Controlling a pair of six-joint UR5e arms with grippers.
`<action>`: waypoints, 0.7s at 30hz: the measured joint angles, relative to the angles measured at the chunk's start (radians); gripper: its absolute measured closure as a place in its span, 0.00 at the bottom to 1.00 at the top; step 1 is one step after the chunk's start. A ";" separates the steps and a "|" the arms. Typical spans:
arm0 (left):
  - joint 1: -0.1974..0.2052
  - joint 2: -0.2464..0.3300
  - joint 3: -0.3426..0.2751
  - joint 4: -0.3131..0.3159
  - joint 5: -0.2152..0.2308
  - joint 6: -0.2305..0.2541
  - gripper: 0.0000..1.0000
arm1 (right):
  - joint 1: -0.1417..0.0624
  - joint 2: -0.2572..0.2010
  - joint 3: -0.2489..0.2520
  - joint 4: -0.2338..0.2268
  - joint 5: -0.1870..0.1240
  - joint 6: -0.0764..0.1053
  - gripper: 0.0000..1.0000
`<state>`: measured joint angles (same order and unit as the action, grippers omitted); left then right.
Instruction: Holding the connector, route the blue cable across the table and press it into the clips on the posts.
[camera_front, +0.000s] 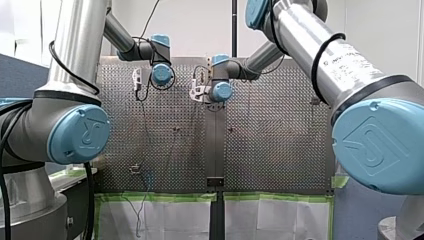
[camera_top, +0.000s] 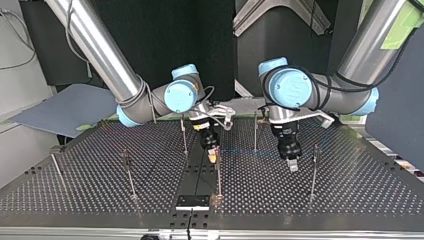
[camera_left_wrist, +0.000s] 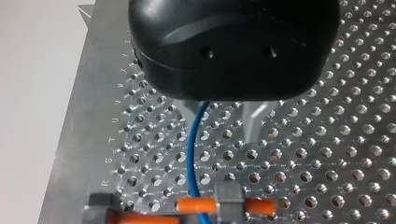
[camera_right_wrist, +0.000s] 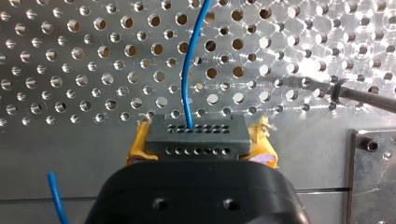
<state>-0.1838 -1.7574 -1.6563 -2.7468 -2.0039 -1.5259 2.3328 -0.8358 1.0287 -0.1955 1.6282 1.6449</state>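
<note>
- The surface is a grey metal sheet, drilled all over with even rows of small round holes.
- Thin upright metal posts stand on it, well apart from one another; a flat black plate lies near its edge at the bottom of the top view.
- My right tool has a rounded black body and yellow pads. They are pressed against the two ends of the connector, pinching it.
- The connector is a dark grey rectangular block, matt, with two rows of tiny holes in its face.
- The blue cable, thin, smooth and glossy, leaves the connector's upper row of holes and curves away over the surface ahead of the tool. Another short stretch of it shows beside the tool's body.
- My left tool has a smooth, domed black body and bare metal fingers that stand spread apart.
- In the left wrist view the cable comes out from under this body, between the fingers and nearer to one of them. I cannot tell whether it touches that finger.
- Ahead of the left tool the cable passes an orange tube held in a small grey block.
- In the top view both tools point down, close above the surface and near each other.
</note>
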 joint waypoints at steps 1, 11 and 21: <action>0.000 0.000 0.000 0.000 0.000 0.000 0.98 | 0.000 0.000 0.000 0.000 0.000 0.000 0.99; -0.005 0.000 0.000 -0.009 -0.015 -0.014 0.98 | 0.000 0.001 0.000 0.001 -0.001 0.000 0.99; -0.017 0.001 -0.035 -0.034 -0.018 -0.016 0.98 | 0.000 0.002 0.008 0.010 -0.003 -0.001 0.99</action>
<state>-0.2005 -1.7569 -1.6914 -2.7804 -2.0217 -1.5415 2.3326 -0.8341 1.0365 -0.1855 1.6254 1.6440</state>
